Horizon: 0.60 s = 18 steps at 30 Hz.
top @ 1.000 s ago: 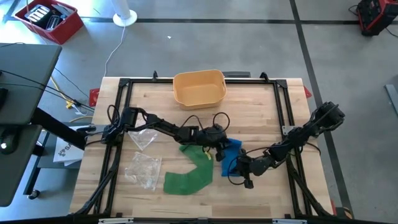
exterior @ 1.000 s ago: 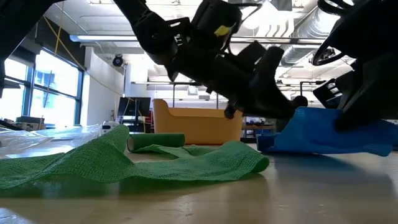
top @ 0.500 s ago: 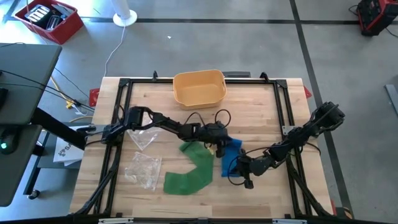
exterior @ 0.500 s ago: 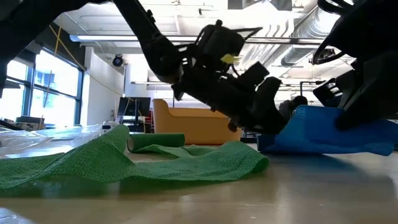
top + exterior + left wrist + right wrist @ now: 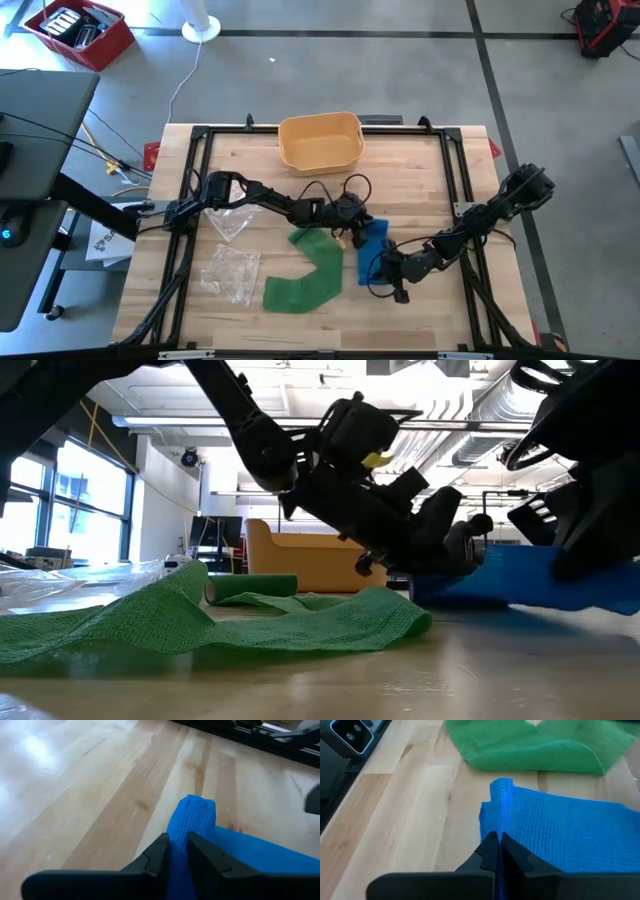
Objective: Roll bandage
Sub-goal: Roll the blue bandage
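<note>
A blue bandage [image 5: 368, 248] lies as a short strip on the wooden table [image 5: 250, 180]. My left gripper [image 5: 357, 231] is shut on the strip's far end, and my right gripper [image 5: 385, 268] is shut on its near end. A green bandage [image 5: 310, 272] lies spread in a curve left of the blue one. In the low view the green bandage [image 5: 300, 615] lies in loose waves on the table, with its far end rolled into a small roll [image 5: 250, 588]. My left gripper pinches a raised fold at the blue bandage's far end [image 5: 192, 817] between its two fingers [image 5: 159, 854], slanting down from the table's left. The fold stands up between the fingers; the rest of the strip lies behind it. My right gripper pinches the blue bandage's near edge [image 5: 501, 800] between its two shut fingers [image 5: 491, 847], coming low from the table's right. The edge stands up at the fingertips, and the strip [image 5: 570, 830] spreads beyond them on the table.
A yellow basket [image 5: 320, 141] stands at the table's far middle. Two clear plastic bags [image 5: 231, 272] [image 5: 230, 219] lie on the left side. Black frame rails [image 5: 200, 200] run along the table's edges. Bare wood [image 5: 420, 190] shows right of the basket.
My left gripper has gone down toward the blue bandage's far end and now stands low over it. The blue bandage's raised part sits a little lower than before. The green bandage has not moved.
</note>
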### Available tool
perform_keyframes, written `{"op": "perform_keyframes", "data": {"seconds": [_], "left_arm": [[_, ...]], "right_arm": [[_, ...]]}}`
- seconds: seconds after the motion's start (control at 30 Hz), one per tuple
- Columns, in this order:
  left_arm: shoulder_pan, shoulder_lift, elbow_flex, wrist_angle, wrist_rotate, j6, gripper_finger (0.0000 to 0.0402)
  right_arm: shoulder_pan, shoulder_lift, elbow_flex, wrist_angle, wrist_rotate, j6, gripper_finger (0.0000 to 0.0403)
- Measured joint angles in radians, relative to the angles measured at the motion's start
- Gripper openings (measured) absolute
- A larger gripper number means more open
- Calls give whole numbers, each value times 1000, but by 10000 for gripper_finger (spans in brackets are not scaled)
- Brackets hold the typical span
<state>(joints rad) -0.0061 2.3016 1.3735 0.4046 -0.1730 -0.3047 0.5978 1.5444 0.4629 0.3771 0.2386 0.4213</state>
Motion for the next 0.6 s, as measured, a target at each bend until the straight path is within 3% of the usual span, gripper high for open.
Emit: {"op": "perform_keyframes", "data": {"seconds": [0.13,0.43,0.6], "left_arm": [[1,1,-1,3,-24,23,47],[-6,2,-3,16,-36,33,44],[-19,3,-3,18,-58,65,44]], "right_arm": [[-15,0,0,-2,-39,5,23],[-64,-21,0,-30,-74,-25,148],[-70,-84,0,-75,-52,-4,162]]}}
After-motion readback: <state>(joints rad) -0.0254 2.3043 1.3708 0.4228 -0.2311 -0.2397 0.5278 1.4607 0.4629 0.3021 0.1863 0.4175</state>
